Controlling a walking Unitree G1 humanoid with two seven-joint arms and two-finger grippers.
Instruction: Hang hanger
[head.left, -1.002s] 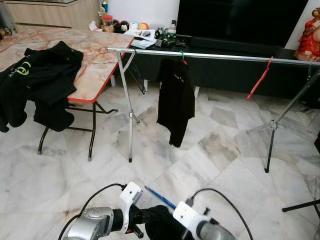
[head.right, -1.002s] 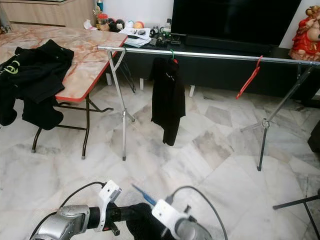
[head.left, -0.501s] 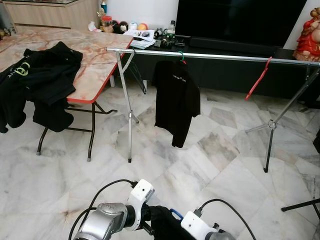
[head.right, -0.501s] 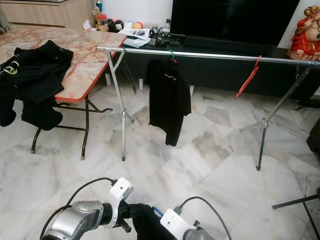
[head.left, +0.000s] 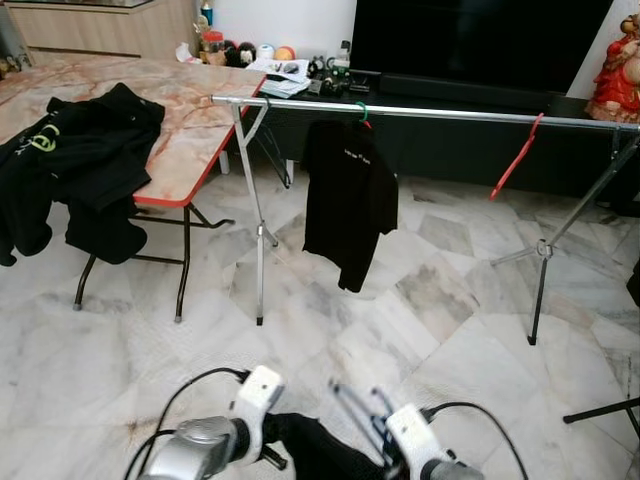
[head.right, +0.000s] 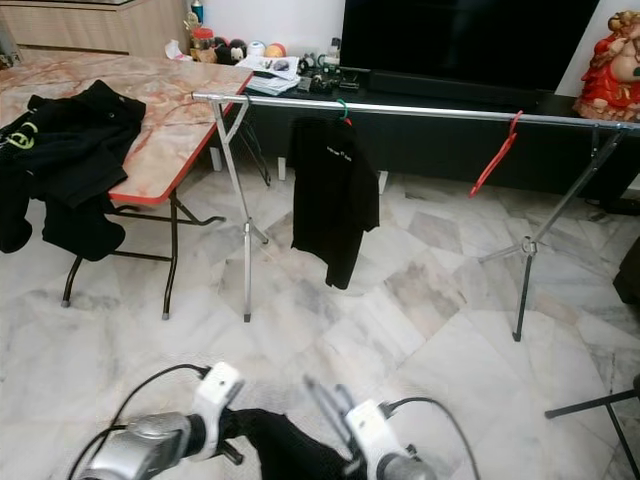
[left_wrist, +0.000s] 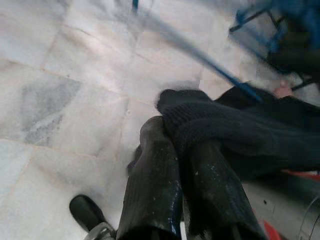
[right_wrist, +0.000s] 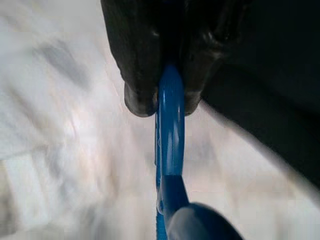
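- Left eye view: a steel rail (head.left: 430, 113) on tripod legs spans the room at 12 o'clock. A black shirt (head.left: 349, 195) hangs from it on a green hanger (head.left: 363, 112); a red hanger (head.left: 516, 158) dangles further along at 2 o'clock. At 10 o'clock a marble-pattern counter (head.left: 185, 130) carries a black jacket (head.left: 75, 160) draped over its edge. At 6 o'clock both silver arms meet over a dark garment (head.left: 315, 450), and thin blurred lines rise just beside the right wrist.
- Right eye view: the same scene, with a red figurine (head.right: 610, 75) at 2 o'clock.
- Left wrist view: the left claw (left_wrist: 182, 150) is clenched on the dark garment, knit cloth bunched between its fingers (left_wrist: 152, 175) above the marble floor (left_wrist: 65, 75). A blurred blue hanger (left_wrist: 200, 52) crosses just beyond the cloth.
- Right wrist view: the right claw (right_wrist: 167, 102) is pinched tight on the blue hanger, its bar running out from between the fingertips (right_wrist: 137, 102); dark cloth lies just beside it.
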